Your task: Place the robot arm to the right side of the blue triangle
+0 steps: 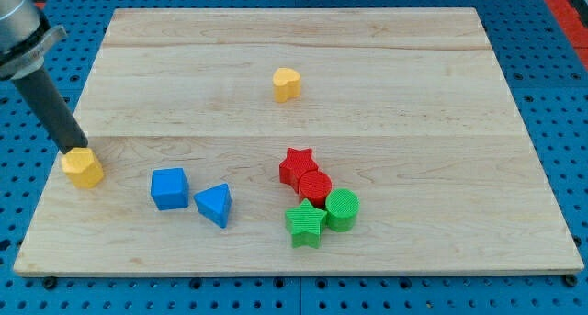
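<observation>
My tip (76,148) is at the view's left side of the wooden counter (367,76), touching the top of the yellow hexagonal block (83,167). The end effector is only a straight dark rod, so it has no opening and it holds nothing. The blue triangle (215,205) lies near the view's bottom, well apart from my tip and to the view's right of it. Just beside the triangle, on its left, sits the blue cube (170,187). Further to the right I see a tight cluster: the red star (297,166), the red cylinder (315,187), the green cylinder (342,209) and the green star (305,223). A yellow heart-shaped block (287,84) stands alone near the view's top.
</observation>
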Robot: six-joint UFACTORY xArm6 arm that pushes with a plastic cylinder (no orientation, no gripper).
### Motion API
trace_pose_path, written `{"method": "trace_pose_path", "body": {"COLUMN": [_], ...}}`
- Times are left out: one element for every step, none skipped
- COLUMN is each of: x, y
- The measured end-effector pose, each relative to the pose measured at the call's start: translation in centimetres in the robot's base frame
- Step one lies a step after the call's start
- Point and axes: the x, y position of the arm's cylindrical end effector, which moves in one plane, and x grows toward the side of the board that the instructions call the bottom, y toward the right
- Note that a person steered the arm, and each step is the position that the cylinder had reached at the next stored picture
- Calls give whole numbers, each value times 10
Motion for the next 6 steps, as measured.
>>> {"method": "trace_pose_path", "body": {"x": [19,16,-6,-8,4,46], "y": [23,43,63,144,222,226]}}
